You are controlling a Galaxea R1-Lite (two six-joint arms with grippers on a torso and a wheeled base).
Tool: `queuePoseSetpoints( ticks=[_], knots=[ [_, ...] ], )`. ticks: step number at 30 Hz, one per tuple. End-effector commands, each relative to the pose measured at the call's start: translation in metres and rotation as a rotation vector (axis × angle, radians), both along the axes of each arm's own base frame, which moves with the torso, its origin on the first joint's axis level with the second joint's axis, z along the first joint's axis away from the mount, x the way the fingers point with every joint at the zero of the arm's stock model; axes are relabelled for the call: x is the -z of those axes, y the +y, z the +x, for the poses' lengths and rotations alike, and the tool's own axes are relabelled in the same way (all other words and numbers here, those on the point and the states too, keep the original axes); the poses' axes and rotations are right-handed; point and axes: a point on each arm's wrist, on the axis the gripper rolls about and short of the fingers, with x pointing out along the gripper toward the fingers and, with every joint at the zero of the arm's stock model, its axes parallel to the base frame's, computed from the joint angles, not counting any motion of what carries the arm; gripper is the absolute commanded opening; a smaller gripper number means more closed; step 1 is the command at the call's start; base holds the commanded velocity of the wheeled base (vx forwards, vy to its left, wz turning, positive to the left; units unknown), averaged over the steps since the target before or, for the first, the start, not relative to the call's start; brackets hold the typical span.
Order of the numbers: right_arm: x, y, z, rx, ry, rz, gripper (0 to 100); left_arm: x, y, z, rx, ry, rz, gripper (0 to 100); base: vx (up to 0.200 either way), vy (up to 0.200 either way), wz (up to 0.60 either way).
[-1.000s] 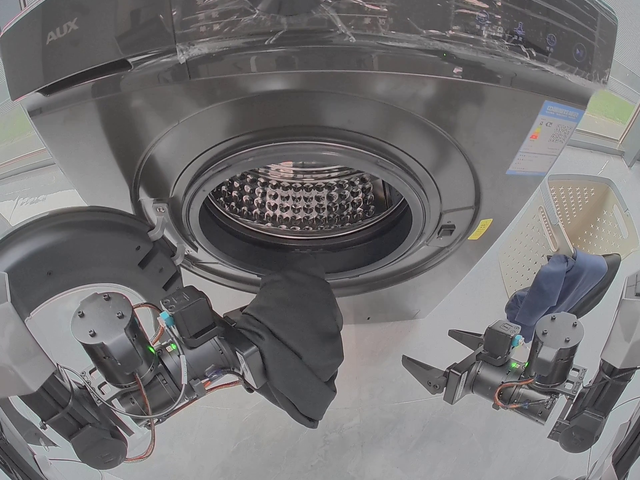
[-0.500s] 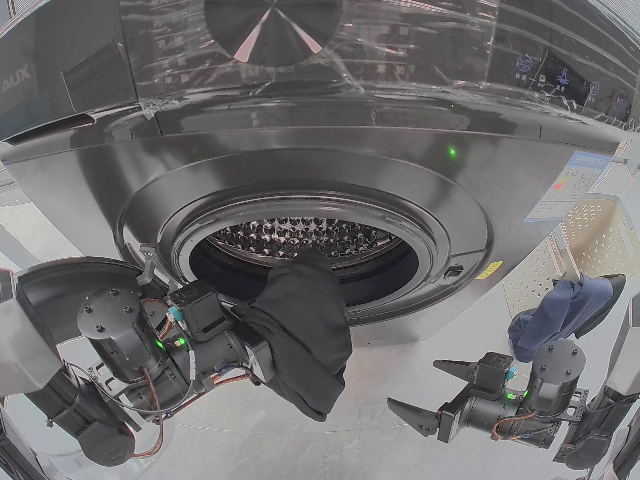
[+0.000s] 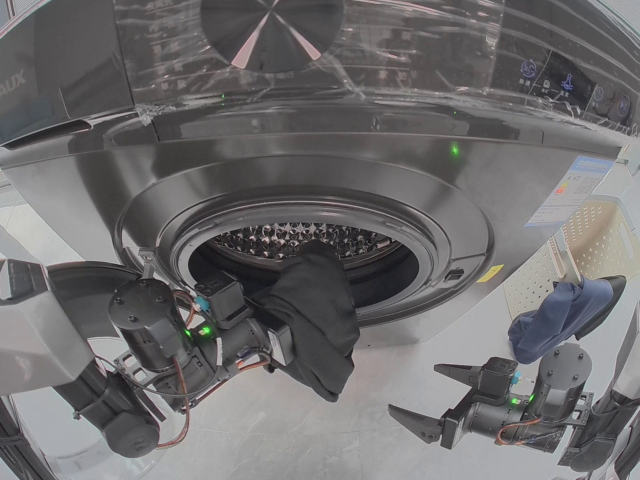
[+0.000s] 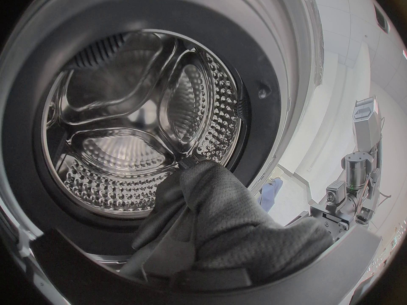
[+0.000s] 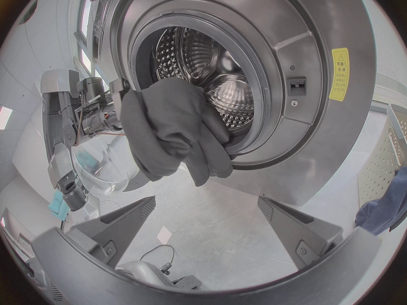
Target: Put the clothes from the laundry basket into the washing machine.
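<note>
- Free: the drum mouth (image 3: 300,238), from 9 through 12 to 3 o'clock.
- The black garment (image 3: 317,315) drapes over its rim at 6 o'clock.
- The open door (image 3: 87,275) crowds the mouth's 8 o'clock side.

Looking at a test lab or demo room, not a home. Seeing clear plastic film (image 3: 400,41) covering the control panel of a dark grey front-loading washing machine (image 3: 313,161), standing on a pale glossy floor (image 3: 267,428). Also noting white panelled walls (image 4: 335,43) and a thin cable (image 5: 163,255) trailing across that floor.
</note>
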Motion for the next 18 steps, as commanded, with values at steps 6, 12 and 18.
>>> queuePoseSetpoints(
  ticks=[6, 12, 18],
  knots=[
    [0.000, 0.001, -0.001, -0.006, -0.001, 0.000, 100, 0.032, -0.031, 0.038, 0.012, 0.031, 0.028, 0, 0.000, 0.000, 0.00],
    [0.000, 0.001, -0.002, -0.009, 0.001, -0.001, 100, 0.039, -0.047, 0.083, -0.044, -0.015, -0.013, 0, 0.000, 0.000, 0.00],
    [0.000, 0.001, -0.002, -0.010, 0.001, -0.001, 100, 0.036, -0.052, 0.124, -0.122, -0.046, -0.048, 0, 0.000, 0.000, 0.00]
  ],
)
